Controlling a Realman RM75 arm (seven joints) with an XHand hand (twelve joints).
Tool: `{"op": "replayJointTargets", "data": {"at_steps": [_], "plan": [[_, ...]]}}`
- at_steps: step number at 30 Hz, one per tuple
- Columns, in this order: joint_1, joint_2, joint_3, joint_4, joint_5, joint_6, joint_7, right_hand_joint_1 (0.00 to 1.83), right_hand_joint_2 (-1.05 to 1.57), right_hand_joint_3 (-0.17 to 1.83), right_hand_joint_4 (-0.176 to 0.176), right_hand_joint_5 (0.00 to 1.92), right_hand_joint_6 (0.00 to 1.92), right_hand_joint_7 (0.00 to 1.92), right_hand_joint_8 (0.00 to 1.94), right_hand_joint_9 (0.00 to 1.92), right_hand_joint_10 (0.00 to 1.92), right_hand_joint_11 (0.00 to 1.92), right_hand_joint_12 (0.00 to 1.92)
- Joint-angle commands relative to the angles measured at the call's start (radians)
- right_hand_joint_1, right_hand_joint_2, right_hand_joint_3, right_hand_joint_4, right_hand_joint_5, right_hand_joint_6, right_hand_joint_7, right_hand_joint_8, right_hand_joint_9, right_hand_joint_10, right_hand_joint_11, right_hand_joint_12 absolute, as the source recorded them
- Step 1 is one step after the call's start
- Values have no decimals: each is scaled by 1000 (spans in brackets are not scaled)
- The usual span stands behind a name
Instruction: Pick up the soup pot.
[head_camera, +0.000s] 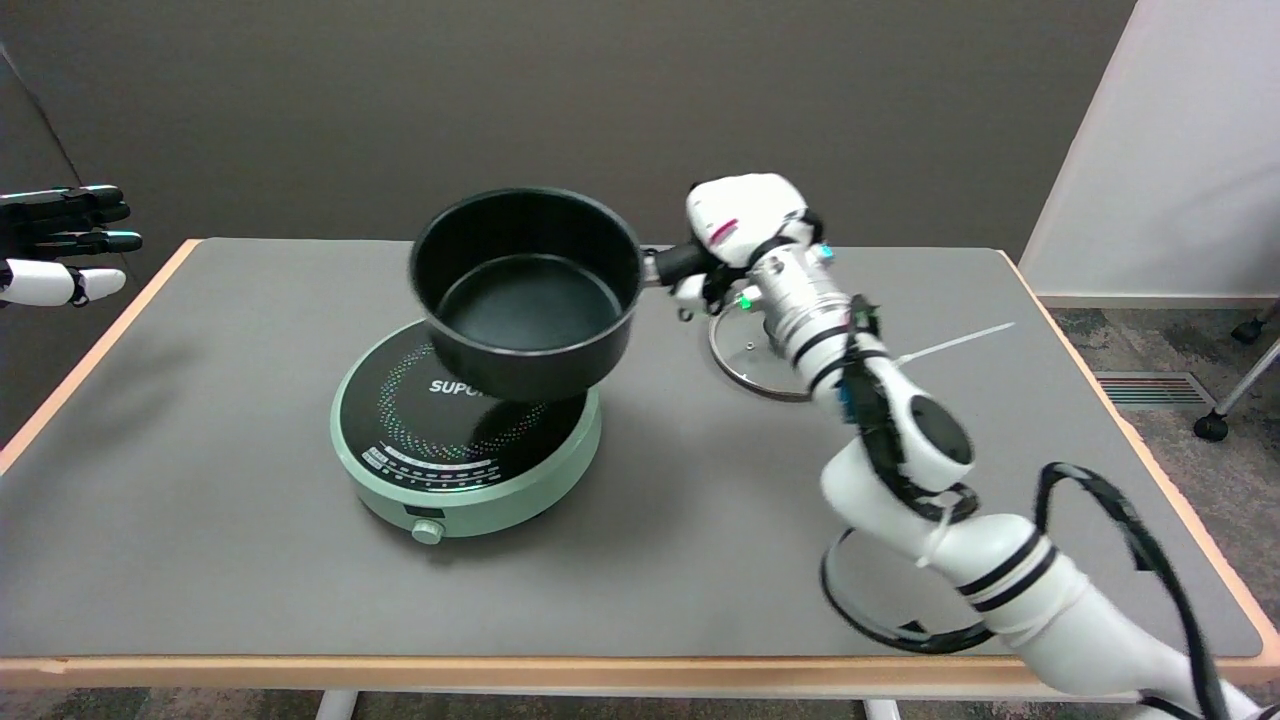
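Fingers (700, 285) gripping soup pot (525, 290) handle, pointing right

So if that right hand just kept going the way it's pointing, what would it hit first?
The right hand points toward the picture's left, gripping the soup pot by its handle, so the pot travels ahead of it. Beyond that the way looks free above the table, though depth is hard to judge.

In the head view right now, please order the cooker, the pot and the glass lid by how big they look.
1. Cooker: largest.
2. Pot, held in the air by the right hand: nearly as wide, and lifted nearer the camera, so this ranking is unsure.
3. Glass lid: smallest, though the arm partly hides it.
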Motion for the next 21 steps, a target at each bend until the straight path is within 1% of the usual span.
{"op": "replayJointTargets", "data": {"at_steps": [1,6,9,15,18,21], "plan": [[-174,270,353,90,150,299,1,961,1087,1004,-28,1920,1920,1920,1920,1920,1920,1920,1920],[-261,335,487,94,150,404,12,961,1056,1017,-28,1920,1920,1920,1920,1920,1920,1920,1920],[-304,351,551,78,145,477,65,960,1033,1034,-28,1920,1920,1920,1920,1920,1920,1920,1920],[-409,347,711,53,140,639,98,959,1000,1042,-28,1920,1920,1920,1920,1920,1920,1920,1920],[-482,342,790,52,144,678,134,959,991,1039,-27,1920,1920,1920,1920,1920,1920,1920,1920],[-558,338,836,59,148,695,155,959,984,1038,-27,1920,1920,1920,1920,1920,1920,1920,1920]]}}
